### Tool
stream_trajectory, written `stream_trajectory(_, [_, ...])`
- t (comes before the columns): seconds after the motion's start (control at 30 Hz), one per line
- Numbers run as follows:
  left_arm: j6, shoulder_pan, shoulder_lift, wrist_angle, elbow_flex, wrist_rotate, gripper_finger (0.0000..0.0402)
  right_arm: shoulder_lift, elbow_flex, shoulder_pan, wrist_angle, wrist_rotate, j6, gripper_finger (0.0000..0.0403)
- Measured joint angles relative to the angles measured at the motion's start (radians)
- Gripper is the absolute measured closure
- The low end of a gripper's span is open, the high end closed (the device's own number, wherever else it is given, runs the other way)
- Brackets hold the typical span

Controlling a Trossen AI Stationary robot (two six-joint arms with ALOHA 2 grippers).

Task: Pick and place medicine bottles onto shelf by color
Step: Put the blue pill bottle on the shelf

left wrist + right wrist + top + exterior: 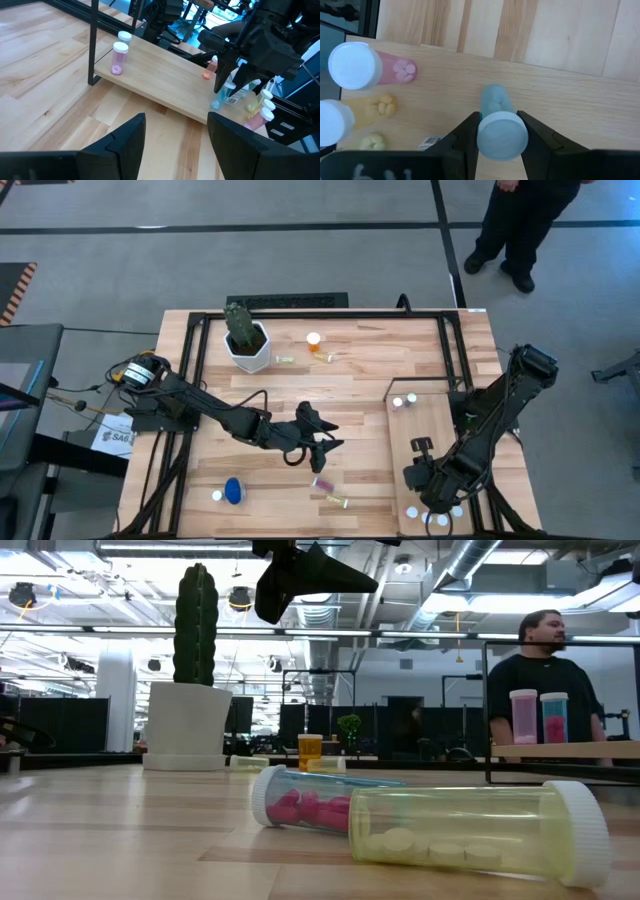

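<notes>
The right gripper (501, 131) is positioned over the near end of the shelf (428, 430), its fingers closed narrowly on the white cap of a teal bottle (499, 125) that stands upright on the panel; just beside it stand a pink bottle (367, 67), an orange bottle (350, 114) and a yellow-green bottle (372, 142), all white-capped; two further bottles (404, 400) stand at the far end of the shelf. The left gripper (322, 442) hangs above mid-table with its fingers moderately spread and nothing between them. On the tabletop (350, 370) below and near it lie a pink-pill bottle (300, 805) and a yellow-green bottle on its side (480, 830), touching or nearly so; a blue bottle (233, 491) lies near the front edge; a small orange bottle (314, 342) stands near the potted cactus (246, 338).
</notes>
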Motion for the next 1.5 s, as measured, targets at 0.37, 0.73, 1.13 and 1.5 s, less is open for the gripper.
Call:
stream_trajectory(0.37, [0.007, 0.0, 0.0, 0.0, 0.0, 0.001, 0.02, 0.0, 0.0, -0.016, 0.019, -0.061, 0.082, 0.0261])
stream_trajectory(0.73, [0.038, 0.0, 0.0, -0.003, 0.0, 0.011, 0.02, 0.0, 0.0, -0.022, 0.048, -0.087, 0.177, 0.026])
stream_trajectory(1.13, [0.049, 0.0, 0.0, -0.024, 0.0, 0.031, 0.02, 0.001, 0.0, -0.021, 0.071, -0.109, 0.266, 0.026])
stream_trajectory(1.5, [0.054, 0.0, 0.0, -0.023, 0.0, 0.032, 0.02, 0.001, 0.0, -0.022, 0.009, -0.109, 0.218, 0.026])
